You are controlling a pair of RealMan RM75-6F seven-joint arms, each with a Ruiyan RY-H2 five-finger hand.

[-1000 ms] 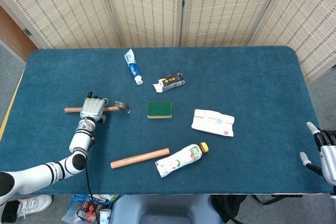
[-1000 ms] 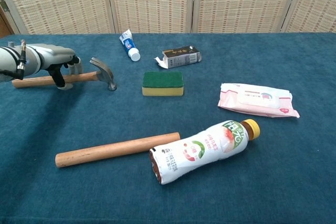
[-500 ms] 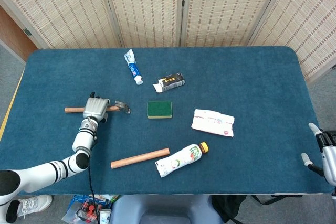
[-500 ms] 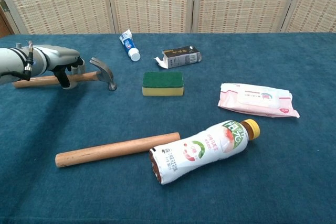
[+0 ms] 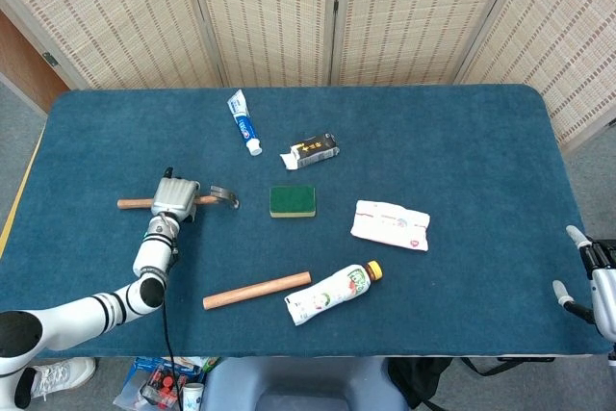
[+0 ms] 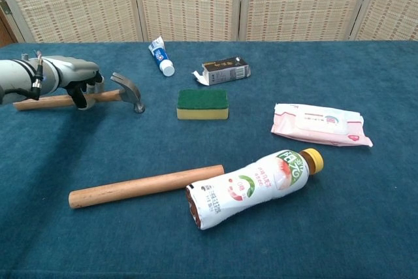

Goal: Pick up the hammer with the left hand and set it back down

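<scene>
Blue felt table (image 5: 462, 141), left hand (image 6: 73, 75) curled around wooden-handled, steel-headed hammer (image 6: 124, 93).

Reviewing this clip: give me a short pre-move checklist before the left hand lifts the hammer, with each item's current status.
1. Left hand is over the hammer handle: ok.
2. Fingers wrap the handle: ok, as the chest view shows them curled around it.
3. Grip firm enough to lift: cannot tell.
4. Hammer head free of the sponge: ok, a gap separates them.
5. Right hand away from the objects, at the table edge: ok.
</scene>
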